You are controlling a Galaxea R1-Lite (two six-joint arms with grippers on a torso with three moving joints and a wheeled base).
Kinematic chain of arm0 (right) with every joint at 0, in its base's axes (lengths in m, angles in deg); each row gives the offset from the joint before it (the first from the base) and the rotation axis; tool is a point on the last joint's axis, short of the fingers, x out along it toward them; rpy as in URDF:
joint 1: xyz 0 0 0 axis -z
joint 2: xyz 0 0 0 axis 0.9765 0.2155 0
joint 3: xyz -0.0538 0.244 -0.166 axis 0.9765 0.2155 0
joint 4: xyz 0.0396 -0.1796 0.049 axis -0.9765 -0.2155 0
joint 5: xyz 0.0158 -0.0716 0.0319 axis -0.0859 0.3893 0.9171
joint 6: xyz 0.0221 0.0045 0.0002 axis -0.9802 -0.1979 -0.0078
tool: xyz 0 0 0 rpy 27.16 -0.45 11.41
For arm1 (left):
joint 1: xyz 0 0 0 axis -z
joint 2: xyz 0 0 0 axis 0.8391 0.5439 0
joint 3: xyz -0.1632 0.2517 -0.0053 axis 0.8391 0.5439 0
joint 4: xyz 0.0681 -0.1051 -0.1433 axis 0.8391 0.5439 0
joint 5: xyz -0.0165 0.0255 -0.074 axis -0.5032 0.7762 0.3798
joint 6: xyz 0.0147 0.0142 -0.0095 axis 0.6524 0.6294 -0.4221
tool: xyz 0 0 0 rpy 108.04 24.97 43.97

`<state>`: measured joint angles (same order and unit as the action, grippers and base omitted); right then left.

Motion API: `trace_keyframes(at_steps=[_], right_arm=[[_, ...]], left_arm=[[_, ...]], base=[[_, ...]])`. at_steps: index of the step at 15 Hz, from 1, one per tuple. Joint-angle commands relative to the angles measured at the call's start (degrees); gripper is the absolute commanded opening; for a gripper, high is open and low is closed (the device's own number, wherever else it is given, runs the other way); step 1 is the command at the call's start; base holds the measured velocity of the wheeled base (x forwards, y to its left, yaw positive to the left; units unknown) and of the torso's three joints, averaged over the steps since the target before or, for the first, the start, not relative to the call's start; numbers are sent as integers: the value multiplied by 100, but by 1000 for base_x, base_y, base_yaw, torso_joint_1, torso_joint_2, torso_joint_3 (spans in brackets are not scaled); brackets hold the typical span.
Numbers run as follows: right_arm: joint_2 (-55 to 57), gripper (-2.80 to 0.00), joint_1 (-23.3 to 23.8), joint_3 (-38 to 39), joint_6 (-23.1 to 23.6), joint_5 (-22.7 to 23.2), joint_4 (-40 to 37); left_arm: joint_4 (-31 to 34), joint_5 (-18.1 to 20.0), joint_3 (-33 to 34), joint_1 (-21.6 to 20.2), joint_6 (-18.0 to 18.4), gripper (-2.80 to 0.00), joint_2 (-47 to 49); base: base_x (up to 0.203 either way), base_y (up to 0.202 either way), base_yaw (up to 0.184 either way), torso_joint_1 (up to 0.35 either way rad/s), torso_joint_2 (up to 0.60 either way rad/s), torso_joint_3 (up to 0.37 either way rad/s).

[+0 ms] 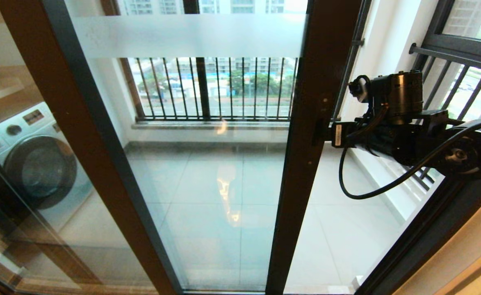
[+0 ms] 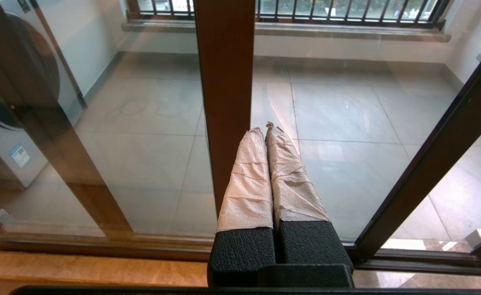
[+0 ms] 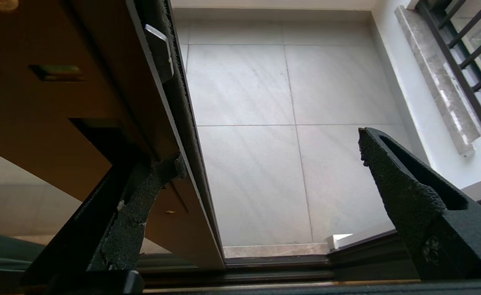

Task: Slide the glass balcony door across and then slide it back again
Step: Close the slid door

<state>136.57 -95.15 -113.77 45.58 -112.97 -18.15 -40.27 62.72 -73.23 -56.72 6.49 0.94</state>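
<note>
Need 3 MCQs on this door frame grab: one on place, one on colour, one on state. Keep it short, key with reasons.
1. Where is the right end effector?
A. at the handle-side edge of the glass balcony door
B. on the washing machine
C. on the railing

2. What colour is the door's frame?
A. white
B. dark brown
C. silver

3. What state is the left end effector in?
A. wide open
B. holding a cloth
C. shut, holding nothing

Key: 1 A, the head view shows it at the door's vertical frame with a gap open beside it. 2 B, the frame shows brown in every view. 3 C, its taped fingers lie pressed together.
</note>
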Motion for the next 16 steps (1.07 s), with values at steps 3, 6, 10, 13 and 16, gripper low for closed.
trace_keyframes(at_steps=[3,6,10,13,16], right_arm=[[12,0,116,-7,24,-34,55],[4,0,208,2,24,-31,55],[-6,0,356,11,24,-26,55],[-70,0,406,91,15,-26,55],[-362,0,366,267,14,5,54]], left_arm=[[-2,-4,0,9,-2,-280,7],[-2,-4,-9,2,-2,-280,7],[-2,-4,-1,9,-2,-280,7],[-2,-4,0,2,-2,-280,7],[-2,-4,-5,2,-2,-280,7]], base=[[0,0,0,0,0,0],[0,0,0,0,0,0],[0,0,0,0,0,0],[0,0,0,0,0,0],[0,0,0,0,0,0]])
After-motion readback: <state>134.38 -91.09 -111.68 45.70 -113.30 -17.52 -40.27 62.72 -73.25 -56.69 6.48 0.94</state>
